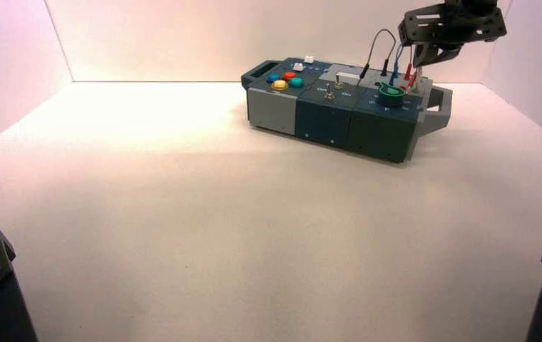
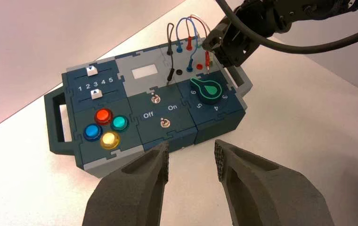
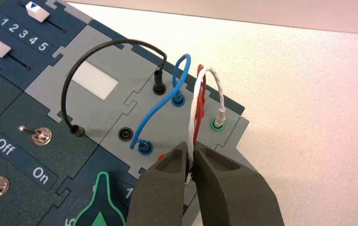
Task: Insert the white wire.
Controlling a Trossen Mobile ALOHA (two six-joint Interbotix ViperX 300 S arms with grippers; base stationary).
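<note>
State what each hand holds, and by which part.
Right hand pinches the white wire low on its near leg, just above that plug. Left hand holds nothing.

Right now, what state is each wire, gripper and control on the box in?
white wire: far plug in the green socket, near end pinched by the gripper.
right gripper: shut on the white wire, over the box's wire panel.
left gripper: open, hanging in front of the box.
black wire: one end plugged, the other loose.
blue wire: both ends plugged.
green knob: pointer toward the sockets.
</note>
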